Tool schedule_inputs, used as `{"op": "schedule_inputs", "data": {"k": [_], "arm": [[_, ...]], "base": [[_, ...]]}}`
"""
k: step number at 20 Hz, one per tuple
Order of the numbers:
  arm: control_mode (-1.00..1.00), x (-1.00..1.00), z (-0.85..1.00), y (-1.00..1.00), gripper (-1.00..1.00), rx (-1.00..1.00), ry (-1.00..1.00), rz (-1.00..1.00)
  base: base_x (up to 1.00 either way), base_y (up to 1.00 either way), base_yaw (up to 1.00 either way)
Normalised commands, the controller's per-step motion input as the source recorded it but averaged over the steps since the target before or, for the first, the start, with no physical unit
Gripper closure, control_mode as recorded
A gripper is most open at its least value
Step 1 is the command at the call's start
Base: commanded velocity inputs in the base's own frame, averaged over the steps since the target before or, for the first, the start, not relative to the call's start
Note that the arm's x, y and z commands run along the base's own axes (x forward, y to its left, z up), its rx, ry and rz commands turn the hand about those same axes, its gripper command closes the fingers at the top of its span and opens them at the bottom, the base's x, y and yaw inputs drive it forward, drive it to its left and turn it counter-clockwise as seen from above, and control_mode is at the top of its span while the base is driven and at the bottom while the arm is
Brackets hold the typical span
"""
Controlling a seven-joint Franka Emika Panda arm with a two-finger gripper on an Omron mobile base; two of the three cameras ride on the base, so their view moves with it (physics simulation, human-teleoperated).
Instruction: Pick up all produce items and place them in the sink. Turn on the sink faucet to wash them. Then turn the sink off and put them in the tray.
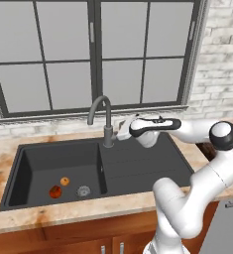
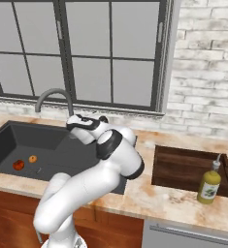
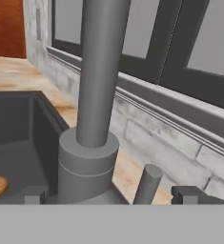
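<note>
Fingers spread wide around faucet base

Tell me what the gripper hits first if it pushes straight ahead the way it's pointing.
The open gripper would most likely meet the faucet base first, dead ahead; its small side lever stands between the fingertips, so that might touch first. Depth is unclear.

Arm rises from the base, elbow bent high, forearm reaching level and forward. Wrist turned sideways, hand held horizontal. Gripper at the end of the hand, also seen from the other side. Jaws spread wide, nothing between them. In the hand view the two dark fingertips stand far apart at the bottom edge, one on each side.
</note>
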Motion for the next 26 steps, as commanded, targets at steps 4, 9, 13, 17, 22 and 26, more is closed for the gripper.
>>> {"op": "schedule_inputs", "data": {"k": [4,9,13,17,22,26], "arm": [[-1.0,0.15,-0.13,0.02,-1.0,0.0,0.0,0.06],[-1.0,0.17,-0.09,0.13,-1.0,0.0,0.01,0.04],[-1.0,0.16,-0.06,0.22,1.0,0.0,0.02,0.03],[-1.0,0.05,0.0,0.07,1.0,-0.01,0.02,0.0],[-1.0,0.06,0.0,0.06,1.0,0.0,0.07,-0.02],[-1.0,-0.01,0.0,-0.08,1.0,0.0,0.07,-0.17]], "base": [[0.0,0.0,0.0],[0.0,0.0,0.0],[0.0,0.0,0.0],[0.0,0.0,0.0],[0.0,0.0,0.0],[0.0,0.0,0.0]]}}
